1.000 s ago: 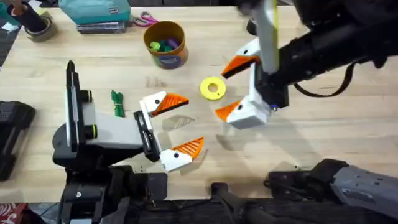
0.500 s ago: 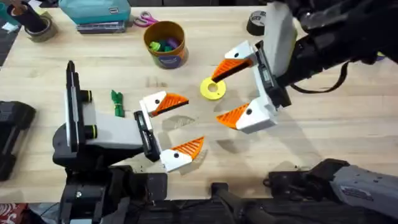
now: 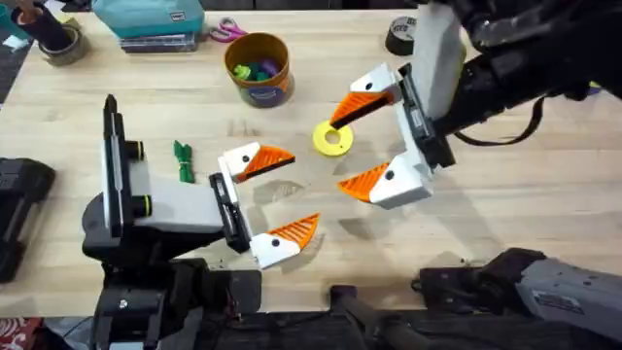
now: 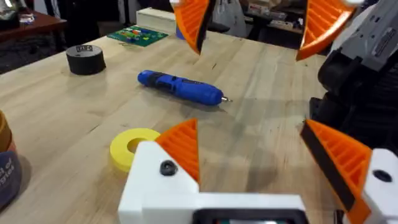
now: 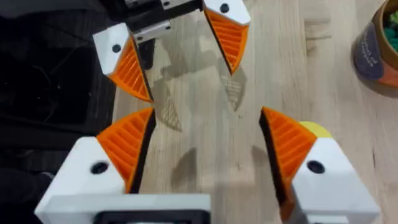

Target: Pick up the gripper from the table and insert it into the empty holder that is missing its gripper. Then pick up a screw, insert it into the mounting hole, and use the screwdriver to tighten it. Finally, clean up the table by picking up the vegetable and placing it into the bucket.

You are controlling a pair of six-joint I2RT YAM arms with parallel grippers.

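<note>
Left tool (image 3: 292, 192), white two-finger claw with orange ribbed pads: fingers spread wide, nothing between them, tips aimed at the right arm. Right tool (image 3: 345, 148), of the same make: likewise spread and empty, above the flat yellow round disc (image 3: 332, 137).

The small dark green leafy toy vegetable (image 3: 183, 161) lies on the pale wooden bench (image 3: 544, 194), just beside the left arm's white wrist body. It is behind the left tool's fingertips and well apart from the right tool, so the left arm is judged the nearer.

Its long axis runs away from the arm bases; which end leads cannot be told. The orange-yellow cylindrical bucket (image 3: 264, 92) stands upright farther out, beyond both tools.
</note>
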